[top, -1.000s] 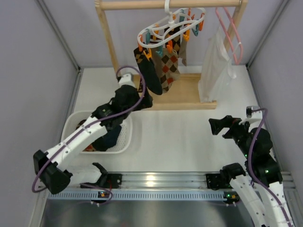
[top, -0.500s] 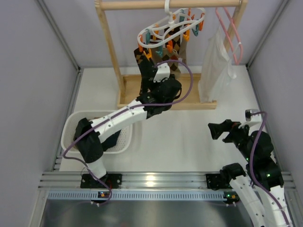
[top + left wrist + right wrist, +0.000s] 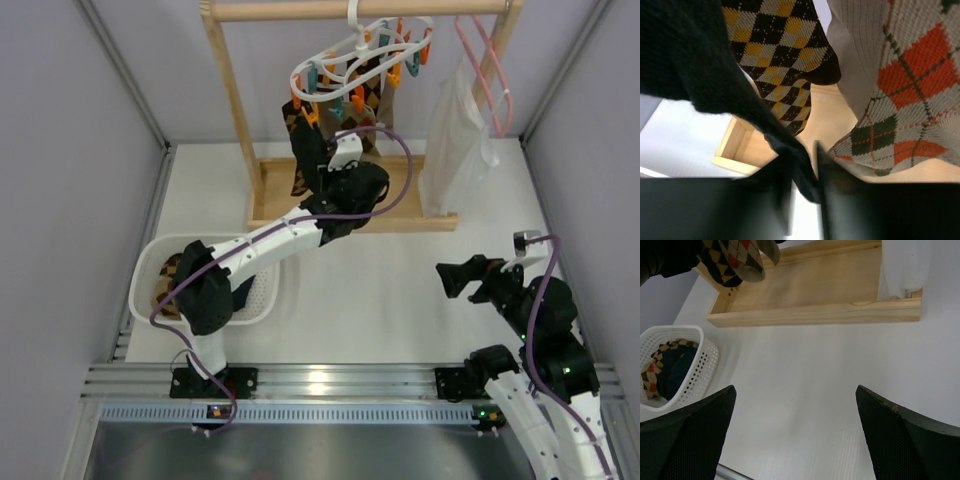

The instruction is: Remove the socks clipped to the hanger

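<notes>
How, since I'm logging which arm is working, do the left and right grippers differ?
The left gripper is up among the hanging socks; the right gripper hangs over the table, away from them. The left one's jaws are pinched on a dark sock; the right one's are wide open and hold nothing. Both have dark fingers.

Wooden rack (image 3: 232,110), basket (image 3: 262,292), seemingly a bag (image 3: 455,150).
</notes>
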